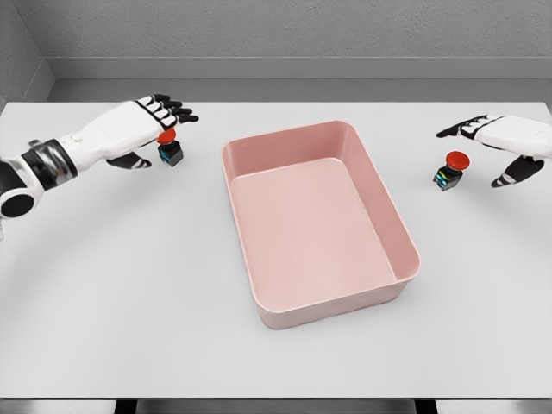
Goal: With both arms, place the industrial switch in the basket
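The left hand (142, 121) came in from the picture's left, its arm stretched across the white surface (112, 285). Its fingers (172, 110) were spread and relaxed, grasping nothing, and they hung over the red cap of the left switch (170, 149). That switch stood upright on its dark base, just below and slightly to the left of the fingertips, so close that whether the hand touched the cap could not be told. The thumb lay lower, just to the left of the switch body.

In the middle sat the pink basket (250, 285), a rounded rectangular tub lying with its long axis running from the far left toward the near right. It held nothing.

Further right stood the right switch (451, 169), also upright, red cap on top, resting on the surface well apart from the basket's right wall. The right hand (504, 142) hovered just beyond it, to the right and a little above, with its fingers (461, 129) extended and loose, holding nothing; the fingertips reached over the switch and the thumb hung down at the far right. A clear gap showed between hand and switch.

Counted: two industrial switches, one basket, two hands. Each switch lay nearer its own side's hand, and the left hand looked the closer of the two to a grasp. Neither switch was yet lifted or in the basket, so the task seemed barely begun.
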